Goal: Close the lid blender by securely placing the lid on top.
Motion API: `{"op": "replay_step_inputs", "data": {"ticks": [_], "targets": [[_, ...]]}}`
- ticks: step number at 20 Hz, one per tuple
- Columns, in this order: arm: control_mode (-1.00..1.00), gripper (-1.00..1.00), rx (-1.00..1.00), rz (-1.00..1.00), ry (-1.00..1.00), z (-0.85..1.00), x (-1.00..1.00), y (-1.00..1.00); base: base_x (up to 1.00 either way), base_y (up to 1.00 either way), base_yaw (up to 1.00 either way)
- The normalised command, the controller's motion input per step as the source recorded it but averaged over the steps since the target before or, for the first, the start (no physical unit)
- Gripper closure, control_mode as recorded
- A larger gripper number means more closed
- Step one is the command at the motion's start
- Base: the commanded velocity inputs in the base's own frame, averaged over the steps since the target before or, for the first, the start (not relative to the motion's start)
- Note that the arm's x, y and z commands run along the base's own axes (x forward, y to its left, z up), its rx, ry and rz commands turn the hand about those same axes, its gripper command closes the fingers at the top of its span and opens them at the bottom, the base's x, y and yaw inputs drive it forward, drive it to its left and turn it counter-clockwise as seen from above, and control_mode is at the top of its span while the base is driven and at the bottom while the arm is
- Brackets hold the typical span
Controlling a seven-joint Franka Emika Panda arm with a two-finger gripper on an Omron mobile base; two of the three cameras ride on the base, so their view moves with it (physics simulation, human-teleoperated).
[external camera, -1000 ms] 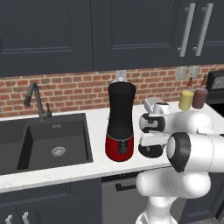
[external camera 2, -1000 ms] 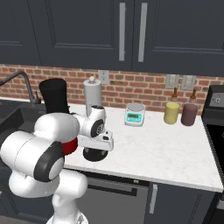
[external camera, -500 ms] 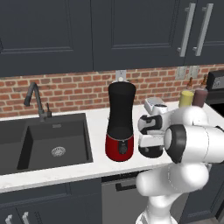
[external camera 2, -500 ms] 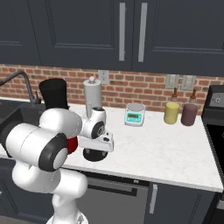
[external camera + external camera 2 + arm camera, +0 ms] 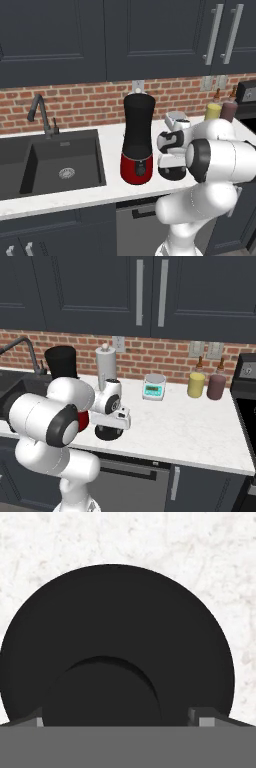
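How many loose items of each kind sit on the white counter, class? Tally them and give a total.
Blender: 1
Lid: 1
Canisters, yellow and maroon: 2
Kitchen scale: 1
Paper towel roll: 1
Total: 6

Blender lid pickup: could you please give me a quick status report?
Gripper low over the lid, fingers either side of its knob; closure unclear. Lid flat on the counter, beside the blender, jar top open. Nothing in the way.

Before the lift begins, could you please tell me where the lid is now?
The lid lies flat on the white counter, right of the blender, directly under the end effector.
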Motion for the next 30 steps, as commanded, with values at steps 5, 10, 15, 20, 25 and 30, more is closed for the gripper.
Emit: {"op": "replay_step_inputs", "data": {"ticks": [5, 10, 15, 20, 25, 30], "targets": [[-1.0, -1.0, 0.0, 0.0, 0.0, -0.12, 0.17, 0.03, 0.0, 0.0, 0.0], [-1.0, 1.0, -0.01, 0.0, 0.0, -0.23, 0.07, 0.13, 0.0, 0.0, 0.0], [-1.0, 1.0, 0.0, 0.0, 0.0, -0.02, 0.03, 0.01, 0.0, 0.0, 0.0], [-1.0, 1.0, 0.0, 0.0, 0.0, 0.0, 0.0, 0.0, 0.0, 0.0, 0.0], [-1.0, 1.0, 0.0, 0.01, 0.0, 0.0, 0.0, 0.03, 0.0, 0.0, 0.0], [-1.0, 1.0, 0.0, 0.02, -0.05, 0.19, -0.13, 0.01, 0.0, 0.0, 0.0]]}}
